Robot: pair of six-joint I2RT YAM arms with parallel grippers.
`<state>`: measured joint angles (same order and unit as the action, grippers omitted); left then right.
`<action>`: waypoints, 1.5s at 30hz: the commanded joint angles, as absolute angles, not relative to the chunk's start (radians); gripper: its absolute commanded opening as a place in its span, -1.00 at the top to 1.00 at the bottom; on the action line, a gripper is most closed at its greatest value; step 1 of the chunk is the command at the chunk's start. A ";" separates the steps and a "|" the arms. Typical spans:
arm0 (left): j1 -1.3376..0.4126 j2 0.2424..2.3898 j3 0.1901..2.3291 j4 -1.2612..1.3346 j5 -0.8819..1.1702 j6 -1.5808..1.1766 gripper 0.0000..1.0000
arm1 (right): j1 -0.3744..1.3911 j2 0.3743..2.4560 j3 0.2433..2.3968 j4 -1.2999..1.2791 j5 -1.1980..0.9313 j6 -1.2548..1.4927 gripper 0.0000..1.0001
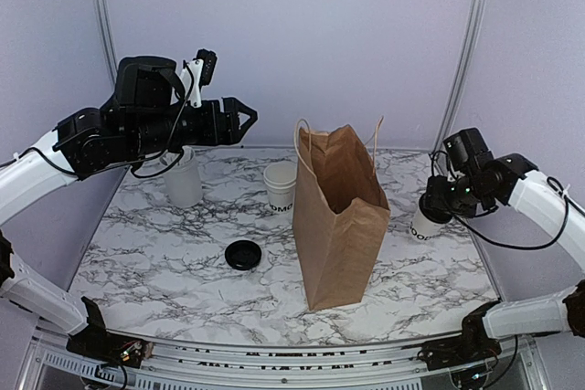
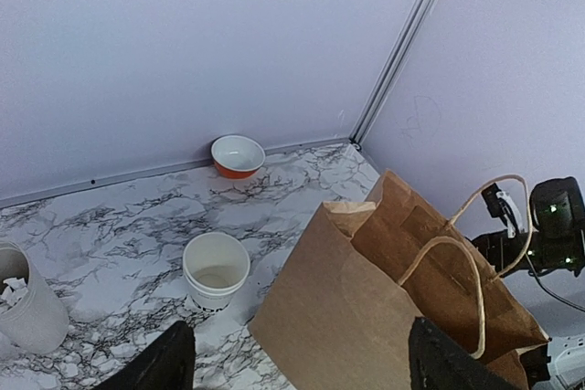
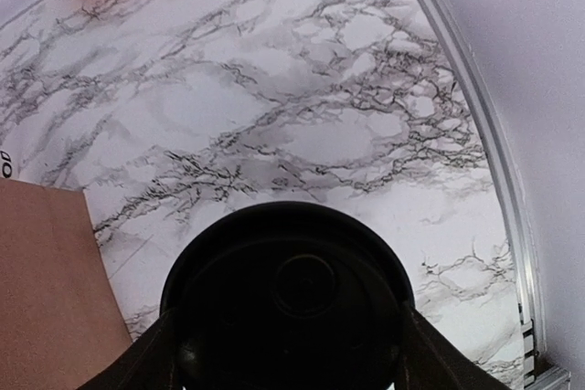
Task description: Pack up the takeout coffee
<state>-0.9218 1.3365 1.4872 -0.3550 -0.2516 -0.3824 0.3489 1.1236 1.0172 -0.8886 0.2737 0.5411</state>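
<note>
**Marble tabletop [image 1: 155,280], coffee at far right: firm hold, lift straight**

High on the left hangs the left gripper [image 1: 245,119], jaws wide and empty. Mid-table stands the paper bag [image 1: 338,226], mouth open. Just right of it is the takeout coffee [image 1: 422,226], the right gripper [image 1: 431,210] around the lid [image 3: 288,289] (pressing or not, I cannot tell). Best to make sure of the grip, firm without crushing, then rise straight to clear the bag's top edge.

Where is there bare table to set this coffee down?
Bare tabletop: the near-left stretch between the loose black lid and the front edge, and the near-right corner beside the paper bag. Crowded: back left, where the cup stack and open cup stand; the gap between bag and lidded cup is narrow.
</note>
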 commanded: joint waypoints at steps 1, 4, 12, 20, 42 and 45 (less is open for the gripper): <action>-0.914 1.332 1.484 -0.323 -0.263 -0.389 -0.62 | 0.352 1.091 1.132 -0.923 0.279 0.529 -0.29; -0.913 1.333 1.484 -0.325 -0.268 -0.388 -0.62 | 0.357 1.074 1.206 -0.937 0.286 0.523 -0.28; -0.910 1.343 1.491 -0.324 -0.268 -0.394 -0.62 | 0.360 1.070 1.449 -0.922 0.272 0.475 -0.26; -0.908 1.348 1.490 -0.325 -0.259 -0.405 -0.62 | 0.376 1.160 1.679 -0.863 0.145 0.410 -0.25; -0.894 1.343 1.446 -0.319 -0.269 -0.425 -0.62 | 0.629 1.371 2.014 -0.765 0.027 0.389 -0.22; -0.893 1.341 1.441 -0.319 -0.268 -0.426 -0.62 | 0.706 1.391 2.038 -0.794 0.082 0.398 -0.22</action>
